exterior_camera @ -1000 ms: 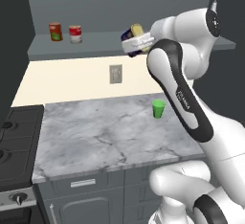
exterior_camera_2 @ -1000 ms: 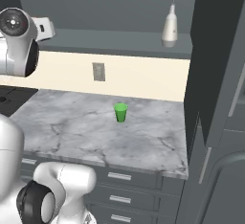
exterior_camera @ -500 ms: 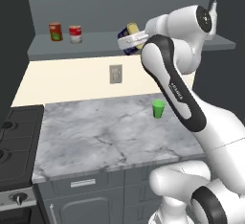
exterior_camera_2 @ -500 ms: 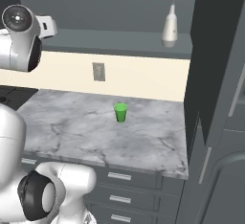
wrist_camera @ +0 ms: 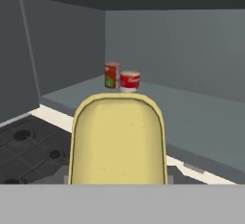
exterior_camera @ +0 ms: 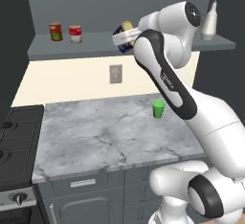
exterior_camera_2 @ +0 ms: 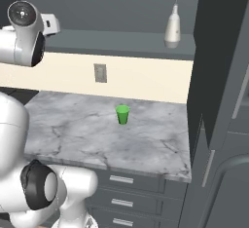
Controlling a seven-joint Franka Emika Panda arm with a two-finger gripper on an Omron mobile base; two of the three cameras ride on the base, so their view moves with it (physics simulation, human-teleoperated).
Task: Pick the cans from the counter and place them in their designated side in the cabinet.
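— What have you got, and where is it?

— My pincer [exterior_camera: 125, 37] is clamped on the small dark blue can with the yellow top [exterior_camera: 123, 34]. I hold it up at the front edge of the dark grey wall cabinet's long open shelf [exterior_camera: 95, 46], above the grey-white veined marble counter [exterior_camera: 105, 132]. In the hand view its yellow top [wrist_camera: 117, 141] faces me.

— How do you expect it to handle?

— Stiff metal, light I judge, with smooth flat sides that could slip. I grip it across the sides, which seems the right hold; it must land upright on its flat base.

— Anything in the way?

— The red-and-white can with the tan lid [exterior_camera: 75, 33] stands far left on the shelf, just beside a red can with a green label [exterior_camera: 55, 31]. A pale tall bottle [exterior_camera: 209, 21] stands at the right end. The stretch between looks free. A green cup [exterior_camera: 158, 108] sits on the counter below, well apart.
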